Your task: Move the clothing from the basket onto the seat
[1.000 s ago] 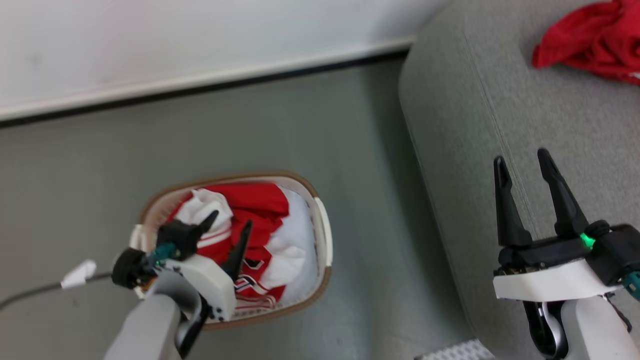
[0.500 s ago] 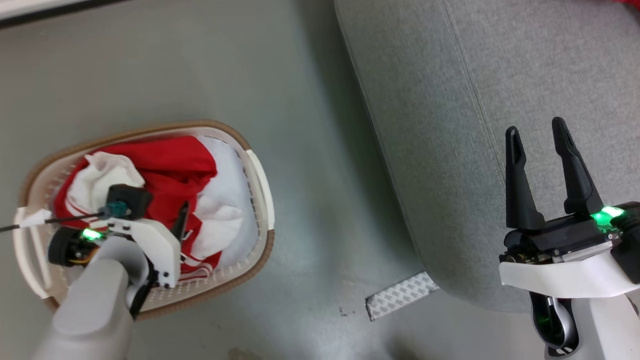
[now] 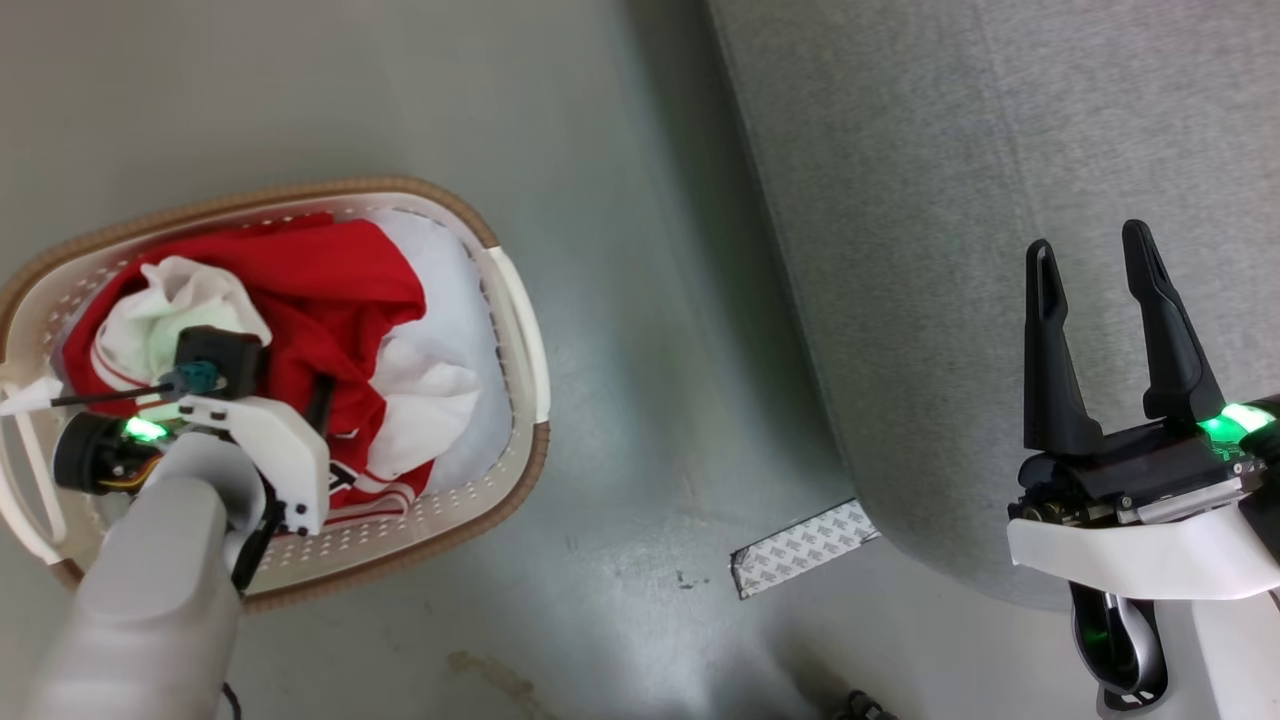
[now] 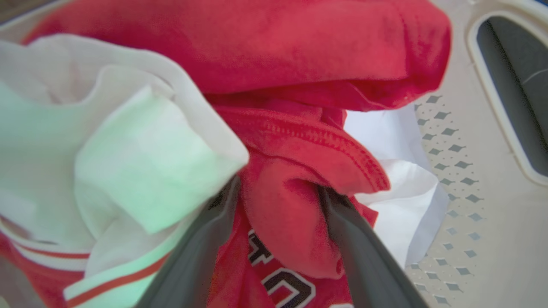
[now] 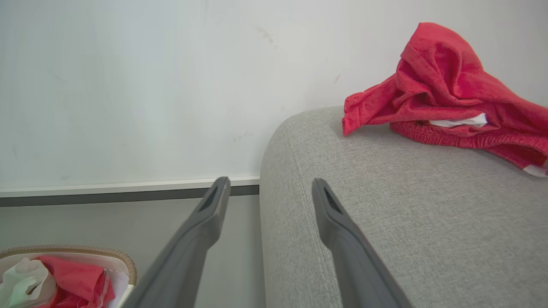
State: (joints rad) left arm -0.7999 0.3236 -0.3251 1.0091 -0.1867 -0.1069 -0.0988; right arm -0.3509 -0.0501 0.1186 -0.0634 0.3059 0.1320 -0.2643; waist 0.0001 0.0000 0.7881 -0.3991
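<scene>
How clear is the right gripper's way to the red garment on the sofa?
Probably clear. The right gripper is open and empty above the sofa near its edge, and bare grey upholstery lies between it and the red garment. Whether the arm stretches that far, I cannot tell.

The basket [image 3: 510, 300] stands on the floor [image 3: 640, 180] at the robot's left, well apart from the seat [image 3: 950, 200] at its right. A strip of tape [image 3: 805, 548] lies on the floor between them, just beside the near corner of the seat. The clothing [image 3: 340, 280] lies in the basket with the left gripper [image 4: 278, 190] down inside it, a fold between its jaws, while the right gripper [image 3: 1088, 237] hangs over the seat's near edge and one more garment [image 5: 445, 98] lies farther back on the seat, before the wall [image 5: 128, 85].
</scene>
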